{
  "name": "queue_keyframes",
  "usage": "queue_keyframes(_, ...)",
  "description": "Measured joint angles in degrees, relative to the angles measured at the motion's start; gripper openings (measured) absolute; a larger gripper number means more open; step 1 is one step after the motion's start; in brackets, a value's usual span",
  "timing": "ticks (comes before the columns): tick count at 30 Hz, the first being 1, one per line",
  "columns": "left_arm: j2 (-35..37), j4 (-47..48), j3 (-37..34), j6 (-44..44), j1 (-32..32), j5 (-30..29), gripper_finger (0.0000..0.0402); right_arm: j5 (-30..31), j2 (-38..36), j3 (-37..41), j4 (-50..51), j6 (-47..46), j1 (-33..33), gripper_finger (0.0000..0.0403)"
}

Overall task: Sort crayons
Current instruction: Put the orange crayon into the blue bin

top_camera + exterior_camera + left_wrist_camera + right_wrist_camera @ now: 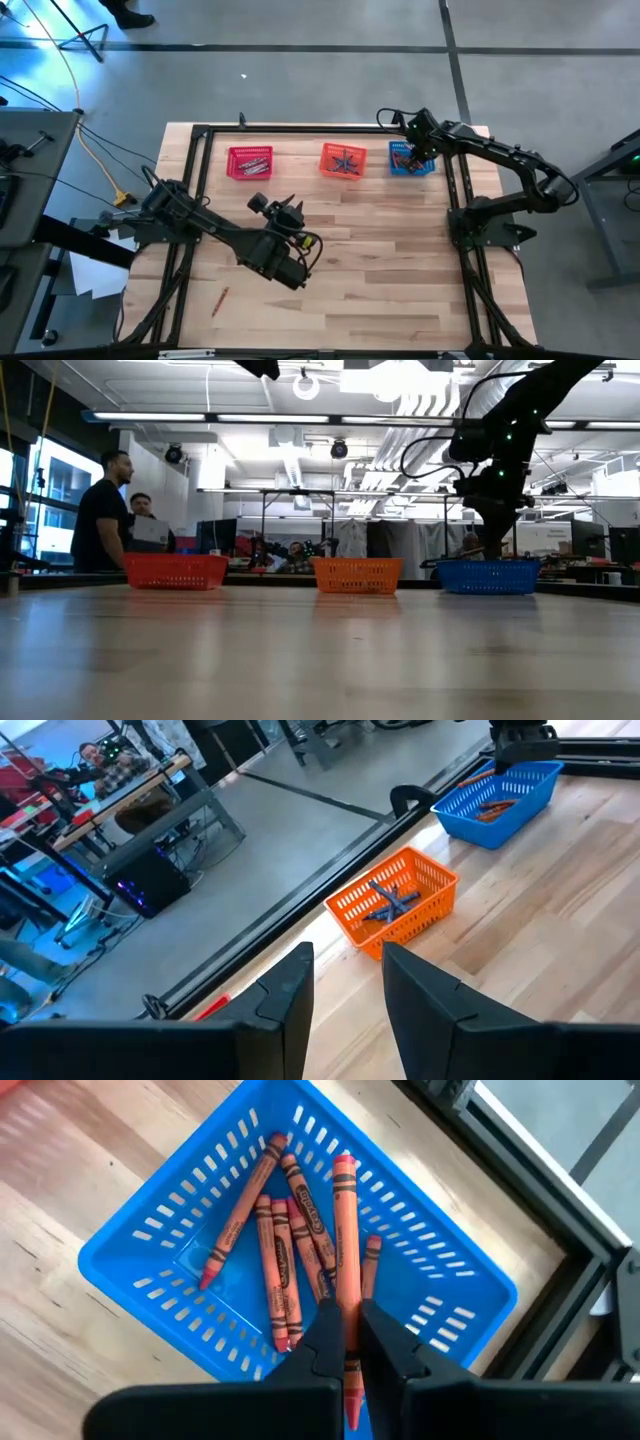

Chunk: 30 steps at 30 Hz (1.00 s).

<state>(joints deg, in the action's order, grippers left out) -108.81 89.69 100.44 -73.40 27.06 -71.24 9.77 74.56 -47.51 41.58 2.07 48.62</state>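
Over blue basket | right gripper fingers pinch orange crayon lengthwise

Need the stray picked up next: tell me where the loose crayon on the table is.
High view: the loose crayon lies on the bare wood near the table's front left, beside the left arm's base.

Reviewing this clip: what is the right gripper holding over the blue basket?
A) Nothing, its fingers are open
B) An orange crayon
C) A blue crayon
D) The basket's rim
B: in the right wrist view the right gripper is shut on an orange crayon, above the blue basket that already holds other orange crayons.
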Motion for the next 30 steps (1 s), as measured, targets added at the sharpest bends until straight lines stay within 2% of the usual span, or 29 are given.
queue_keyframes(14, 0.0, -0.05, 0.0, 0.0, 0.79, 0.02, 0.011, -0.19, 0.02, 7.04, -5.9, -1.77, 0.0, 0.0003)
queue_keyframes(22, 0.0, -0.96, 0.0, 0.04, 0.79, 0.07, 0.011, -0.12, 0.02, 7.98, -8.88, -1.29, 0.0, 0.0003)
queue_keyframes(26, 0.0, -1.04, 0.0, 0.06, 0.77, 0.12, 0.011, -0.04, 0.02, 7.98, -10.62, -0.11, 0.0, 0.0019)
queue_keyframes(30, -0.02, -1.03, 0.0, 0.09, 0.77, 0.46, 0.011, 0.07, 0.02, 7.98, -11.19, -0.1, 0.0, 0.0054)
